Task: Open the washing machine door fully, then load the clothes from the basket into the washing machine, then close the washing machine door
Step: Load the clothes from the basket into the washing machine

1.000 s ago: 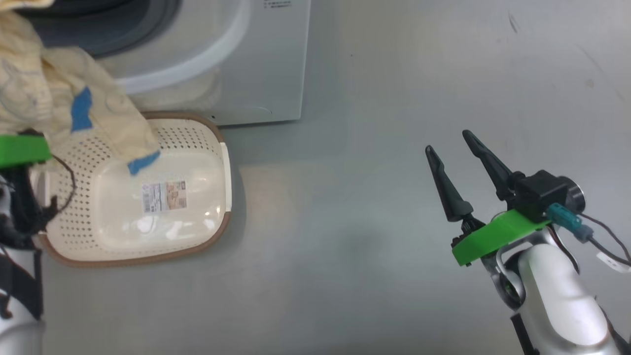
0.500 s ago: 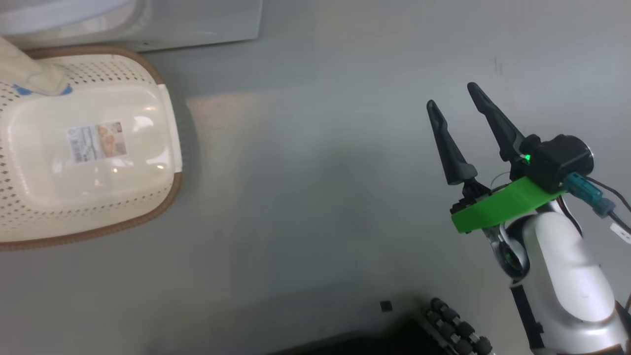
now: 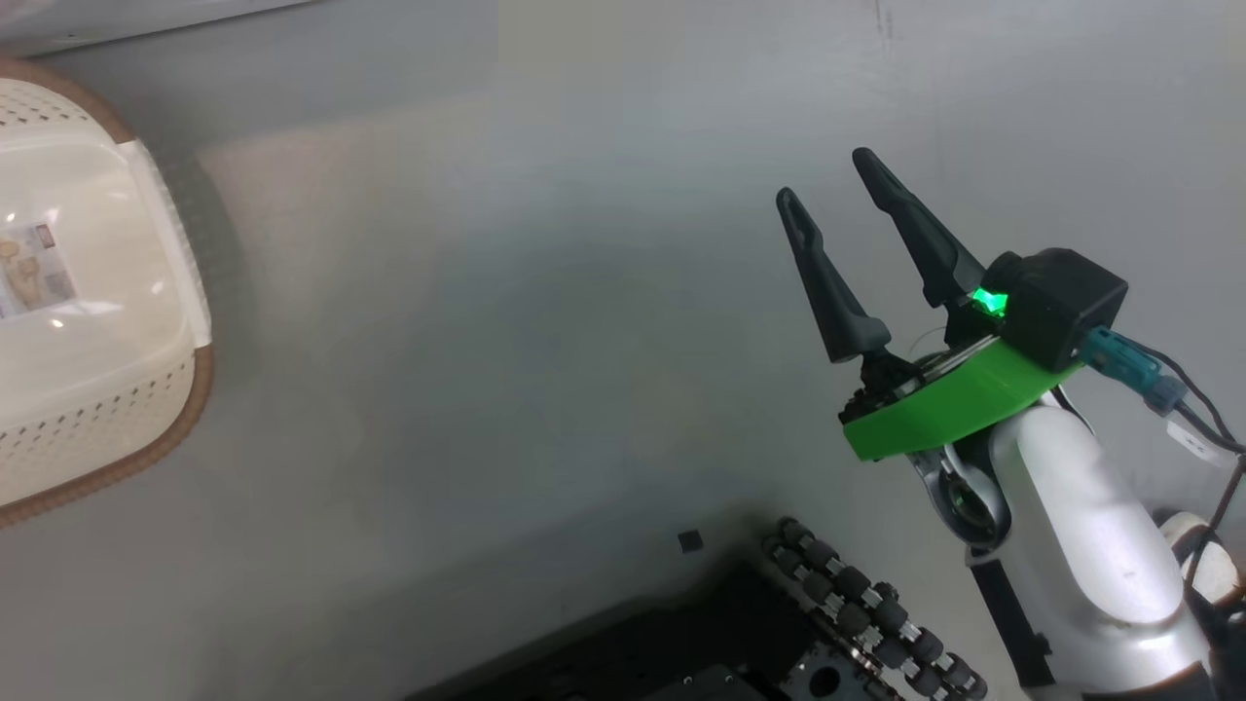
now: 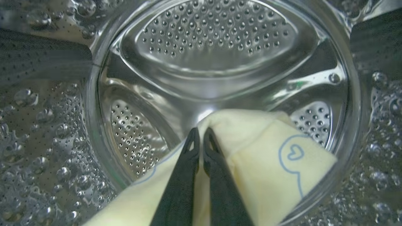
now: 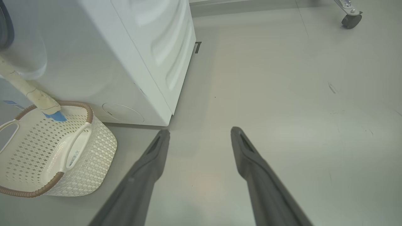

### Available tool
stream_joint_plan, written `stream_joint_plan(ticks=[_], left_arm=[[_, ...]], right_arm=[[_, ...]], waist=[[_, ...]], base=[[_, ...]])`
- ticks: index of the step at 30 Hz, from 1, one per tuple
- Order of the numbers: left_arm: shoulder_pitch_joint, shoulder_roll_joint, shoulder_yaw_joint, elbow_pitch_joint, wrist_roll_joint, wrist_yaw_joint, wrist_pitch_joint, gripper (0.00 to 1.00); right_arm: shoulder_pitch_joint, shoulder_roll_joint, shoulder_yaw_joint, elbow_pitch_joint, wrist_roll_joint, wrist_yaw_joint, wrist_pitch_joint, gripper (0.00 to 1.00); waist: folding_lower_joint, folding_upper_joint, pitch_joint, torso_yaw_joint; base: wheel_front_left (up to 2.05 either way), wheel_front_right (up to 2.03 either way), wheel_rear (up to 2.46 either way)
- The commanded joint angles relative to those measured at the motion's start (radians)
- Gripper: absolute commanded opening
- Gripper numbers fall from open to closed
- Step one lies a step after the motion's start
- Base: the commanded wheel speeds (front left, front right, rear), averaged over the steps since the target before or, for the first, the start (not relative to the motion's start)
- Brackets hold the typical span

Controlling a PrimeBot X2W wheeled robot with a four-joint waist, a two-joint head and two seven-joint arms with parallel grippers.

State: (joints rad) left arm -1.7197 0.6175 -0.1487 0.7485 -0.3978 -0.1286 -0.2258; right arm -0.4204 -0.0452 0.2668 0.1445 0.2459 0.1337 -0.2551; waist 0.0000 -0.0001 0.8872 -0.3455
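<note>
My left gripper point(image 4: 201, 139) is pinched tight on the clothes point(image 4: 267, 163), reaching deep into the drum point(image 4: 216, 40) of the washing machine point(image 5: 132, 56) so the yellow fabric lands well inside. The bundle spreads toward four o'clock, with a blue outlined heart point(image 4: 295, 152) printed on it. One end hangs down to the basket point(image 5: 91, 150), at eight o'clock from my right gripper point(image 5: 199, 130) — spread wide, empty, parked over the floor point(image 5: 282, 94) out of the way. The basket's label point(image 3: 34, 268) is too small to read

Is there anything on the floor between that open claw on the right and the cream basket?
Nothing. In the head view, the grey floor between the right claw and the basket is bare.
</note>
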Motion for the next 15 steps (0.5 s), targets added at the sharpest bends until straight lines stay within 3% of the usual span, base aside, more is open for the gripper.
stream_joint_plan(ticks=[1, 15], left_arm=[[-0.026, 0.056, 0.01, -0.023, 0.014, -0.002, -0.011, 0.0], [-0.092, 0.052, -0.172, 0.224, 0.056, -0.002, -0.021, 0.0]], right_arm=[[0.018, -0.005, 0.016, -0.027, 0.008, -0.003, -0.007, 1.0], [0.01, -0.005, 0.04, -0.031, 0.029, -0.003, -0.007, 1.0]], waist=[[0.0, 0.0001, 0.008, -0.008], [0.0, 0.0001, 0.031, -0.034]], base=[[0.0, 0.0, 0.0], [0.0, 0.0, 0.0]])
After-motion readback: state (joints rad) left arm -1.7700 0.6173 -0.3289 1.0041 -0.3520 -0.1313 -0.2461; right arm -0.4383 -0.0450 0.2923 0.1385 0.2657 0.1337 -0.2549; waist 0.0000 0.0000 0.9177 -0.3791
